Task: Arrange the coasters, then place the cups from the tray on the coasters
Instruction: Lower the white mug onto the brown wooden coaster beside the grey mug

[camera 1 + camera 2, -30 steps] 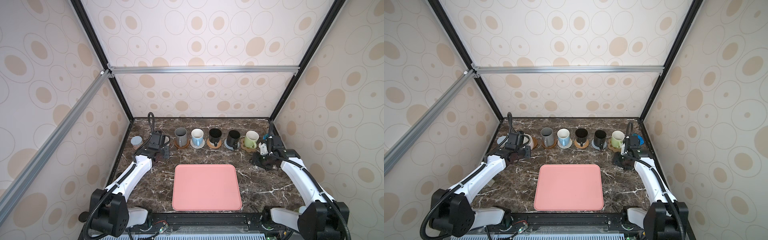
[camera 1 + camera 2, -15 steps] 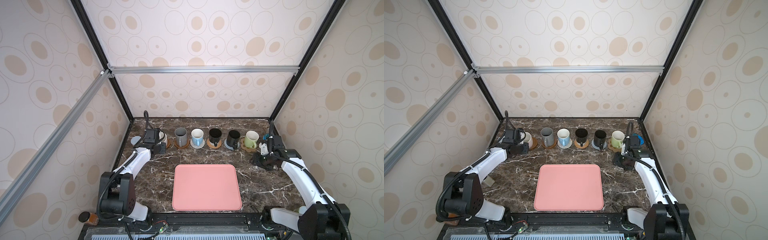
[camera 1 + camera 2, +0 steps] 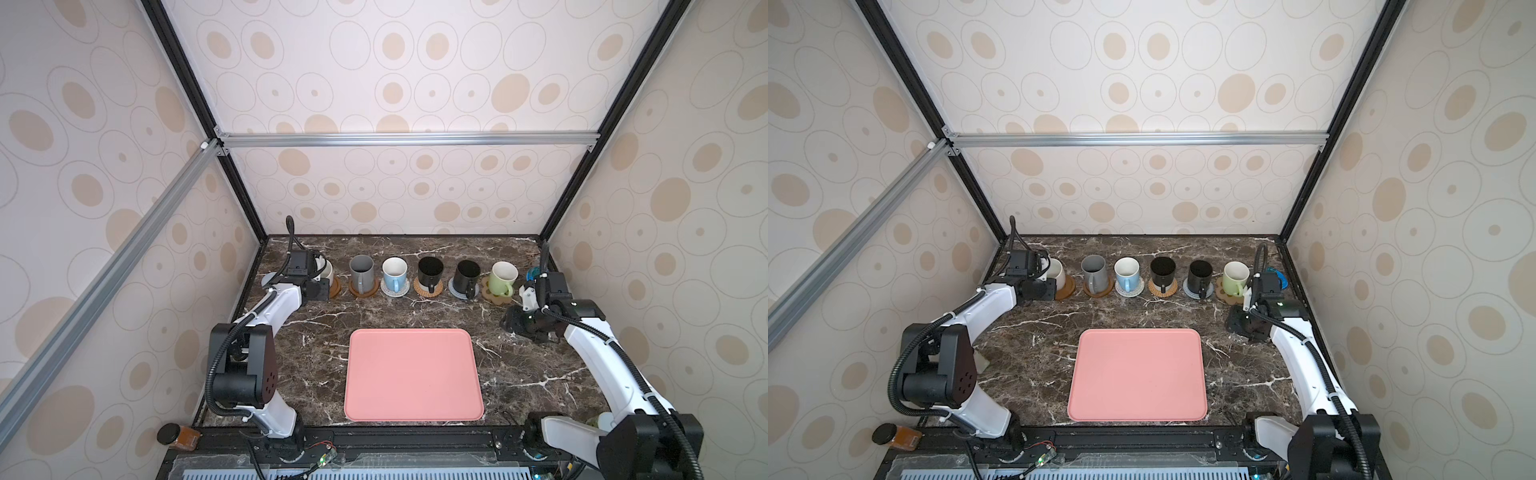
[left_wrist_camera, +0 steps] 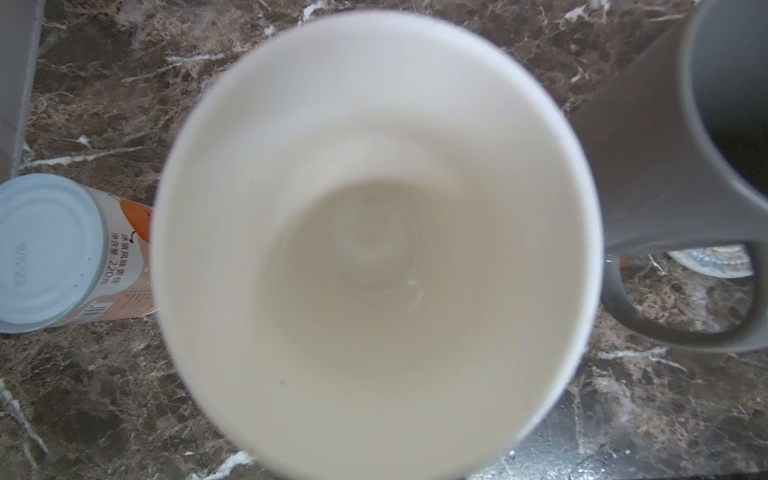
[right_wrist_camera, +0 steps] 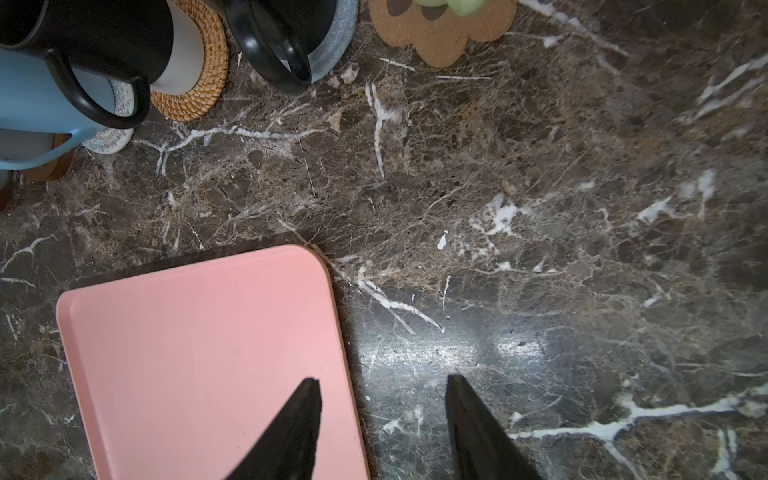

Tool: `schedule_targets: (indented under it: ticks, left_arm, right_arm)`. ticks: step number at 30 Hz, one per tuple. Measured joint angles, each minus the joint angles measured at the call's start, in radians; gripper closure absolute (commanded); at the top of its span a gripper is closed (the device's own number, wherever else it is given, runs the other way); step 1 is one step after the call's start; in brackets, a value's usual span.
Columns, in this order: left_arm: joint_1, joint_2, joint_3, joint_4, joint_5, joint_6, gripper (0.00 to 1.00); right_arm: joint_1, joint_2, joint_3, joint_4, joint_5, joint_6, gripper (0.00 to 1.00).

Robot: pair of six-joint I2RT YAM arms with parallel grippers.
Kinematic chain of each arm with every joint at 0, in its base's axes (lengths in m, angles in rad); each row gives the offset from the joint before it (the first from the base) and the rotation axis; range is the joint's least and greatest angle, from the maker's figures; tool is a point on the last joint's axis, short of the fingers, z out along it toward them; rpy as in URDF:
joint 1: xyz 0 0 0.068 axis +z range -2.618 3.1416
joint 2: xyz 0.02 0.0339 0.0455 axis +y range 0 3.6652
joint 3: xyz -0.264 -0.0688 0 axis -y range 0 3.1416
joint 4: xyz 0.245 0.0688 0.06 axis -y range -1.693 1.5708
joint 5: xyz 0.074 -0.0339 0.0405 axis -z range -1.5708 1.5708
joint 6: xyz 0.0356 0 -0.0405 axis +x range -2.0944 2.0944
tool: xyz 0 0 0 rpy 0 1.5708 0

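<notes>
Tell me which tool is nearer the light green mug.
Right. The right tool hovers over the table just in front of the light green mug; the left tool is at the white mug, at the row's opposite end.

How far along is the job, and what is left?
Done: the tray is empty; five mugs, from the grey mug to the green mug, stand on coasters. In hand: the left hand holds the white mug at the last coaster. Left: letting go.

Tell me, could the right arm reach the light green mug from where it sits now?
Probably yes. The light green mug stands just behind the right arm's fingers, which are open and empty, with only bare marble between them.
</notes>
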State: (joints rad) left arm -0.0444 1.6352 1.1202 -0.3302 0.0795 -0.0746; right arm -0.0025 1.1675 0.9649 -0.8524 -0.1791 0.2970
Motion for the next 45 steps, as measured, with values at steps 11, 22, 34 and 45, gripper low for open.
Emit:
schedule_targets:
  ticks: [11,22,34,45]
  left_arm:
    - [0.003,0.038,0.039,0.000,0.021,0.026,0.89]
    - [0.006,0.089,0.048,-0.008,0.030,0.041,0.89]
    - [0.011,0.101,0.048,-0.024,0.029,0.050,0.88]
    - [0.017,0.122,0.064,-0.021,0.029,0.050,0.83]
  right_arm:
    - [0.000,-0.001,0.000,0.000,0.000,0.000,0.48]
    - [0.000,-0.001,0.000,0.000,0.000,-0.008,0.48]
    - [0.000,-0.001,0.000,0.000,0.000,-0.011,0.48]
    - [0.000,-0.001,0.000,-0.001,0.000,-0.011,0.48]
